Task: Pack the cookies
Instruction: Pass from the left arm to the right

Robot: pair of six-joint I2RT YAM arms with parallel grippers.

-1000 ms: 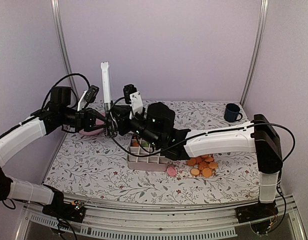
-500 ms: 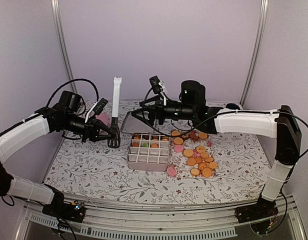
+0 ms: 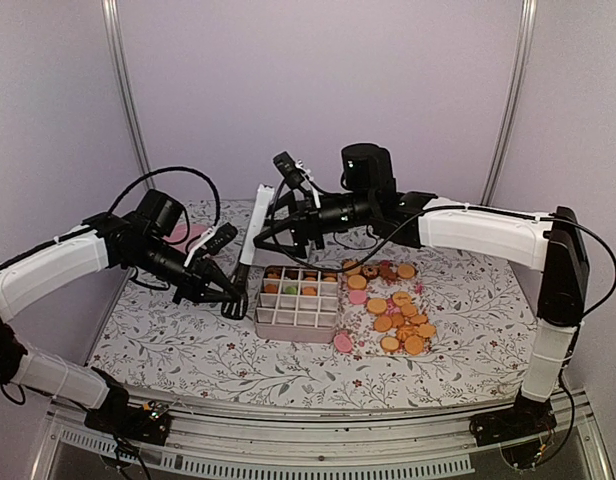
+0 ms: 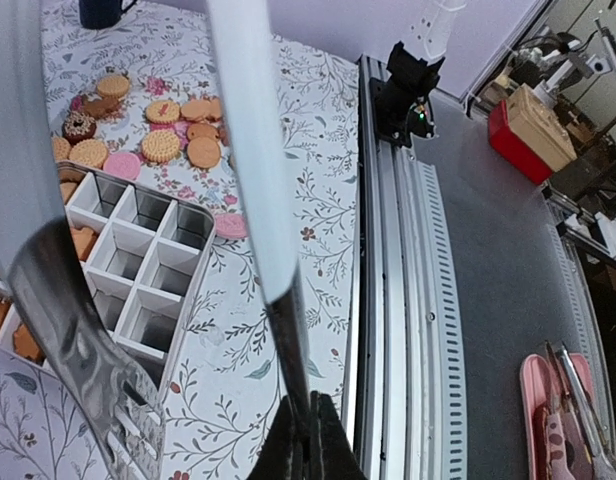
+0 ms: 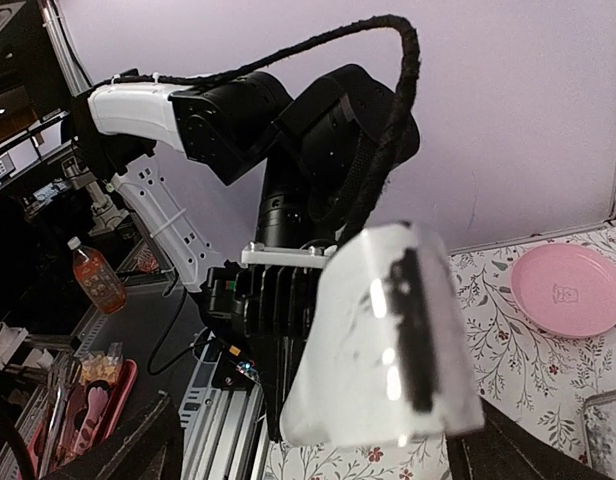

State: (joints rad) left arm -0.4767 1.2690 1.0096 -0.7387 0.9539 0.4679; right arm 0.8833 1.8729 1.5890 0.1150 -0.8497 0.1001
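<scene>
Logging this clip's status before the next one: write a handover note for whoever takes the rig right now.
Left gripper: shut on the white-handled utensil, whose slotted head sits low beside the left side of the tray.
Right gripper: open, jaws either side of the handle's top end; contact cannot be told.
Cookies: most lie loose on the table right of the tray, and one pink cookie is by its near right corner.
Done: several cookies fill the far compartments.
Left: the near compartments are empty and the loose pile needs packing.
</scene>
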